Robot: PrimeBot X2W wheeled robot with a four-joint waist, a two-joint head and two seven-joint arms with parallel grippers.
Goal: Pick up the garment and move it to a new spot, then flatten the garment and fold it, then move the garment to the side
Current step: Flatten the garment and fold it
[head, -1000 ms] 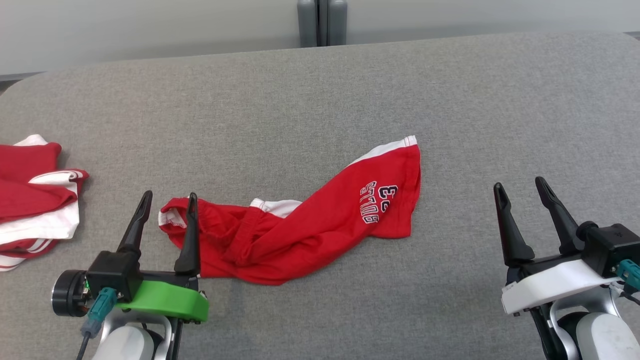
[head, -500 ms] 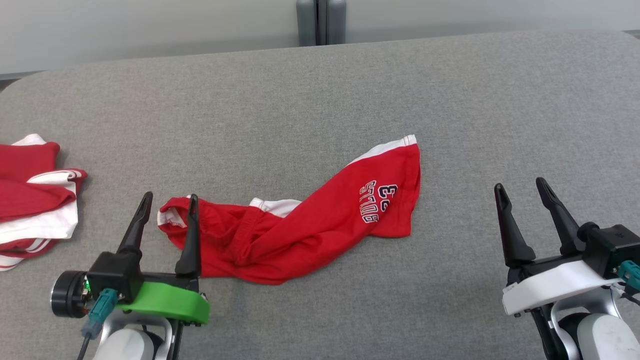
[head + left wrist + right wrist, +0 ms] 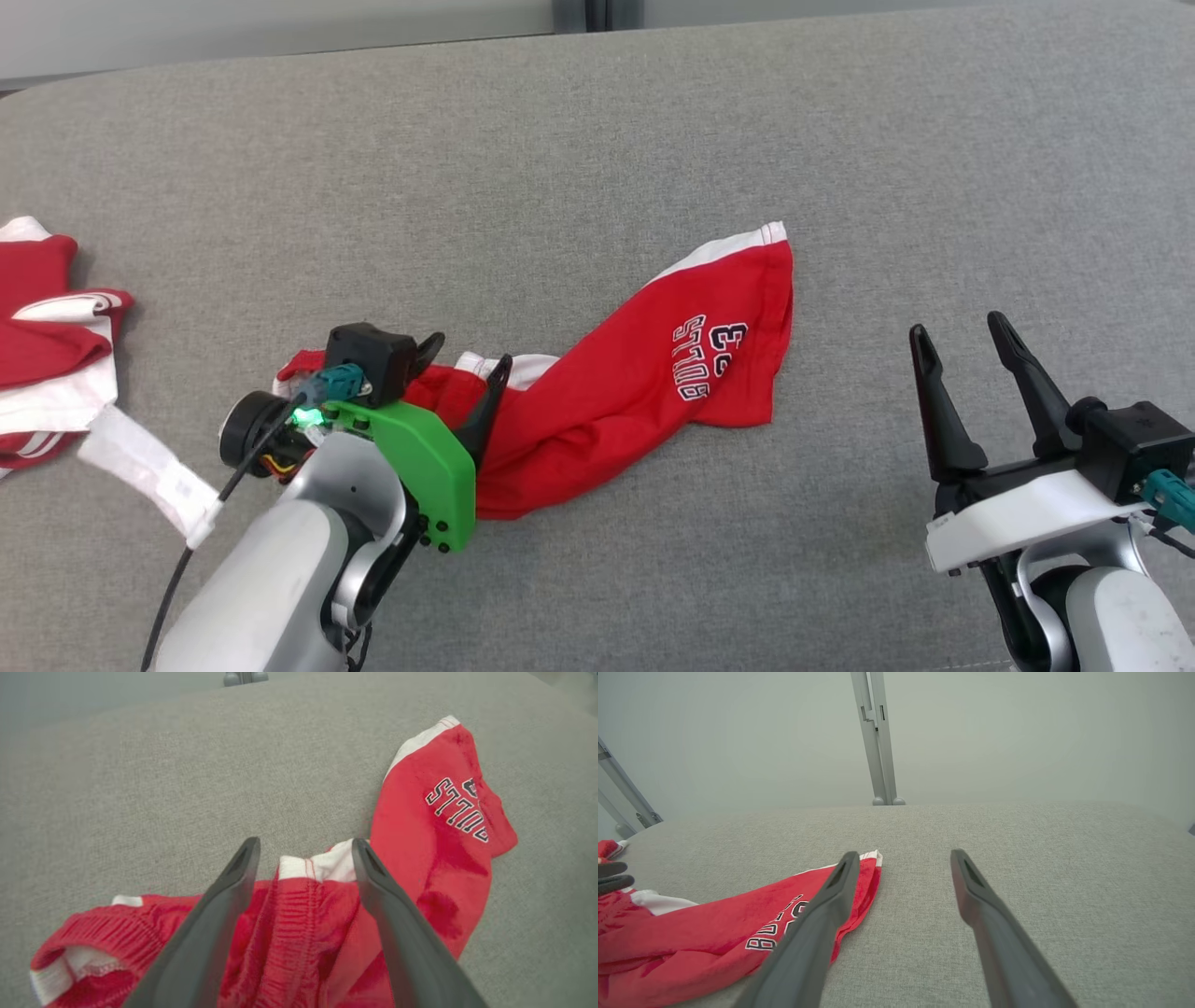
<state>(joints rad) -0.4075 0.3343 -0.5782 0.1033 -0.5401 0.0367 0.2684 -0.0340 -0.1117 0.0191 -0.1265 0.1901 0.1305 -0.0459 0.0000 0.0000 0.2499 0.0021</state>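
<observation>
The garment [image 3: 635, 392] is a pair of red shorts with white trim and dark lettering, lying crumpled and stretched across the grey table [image 3: 597, 140]. My left gripper [image 3: 470, 355] hangs open over the garment's gathered waistband end, tilted down at it. In the left wrist view the left gripper [image 3: 306, 843] has its two fingers astride a ribbed fold of the waistband [image 3: 299, 905], with nothing clamped. My right gripper [image 3: 959, 327] stands open at the lower right, well clear of the leg end with the lettering [image 3: 709, 359]. The right wrist view shows the right gripper [image 3: 904, 855] and the garment [image 3: 714, 933] to its left.
A pile of other red and white clothes [image 3: 47, 373] lies at the table's left edge. A white tag [image 3: 149, 471] hangs on my left arm's cable. A grey post [image 3: 878, 742] stands behind the table's far edge. Bare grey cloth surface stretches to the right and far side.
My left arm has swung forward and to the right, turning its gripper down over the waistband. The head camera has tilted down a little. The right gripper and the garment have stayed put.
</observation>
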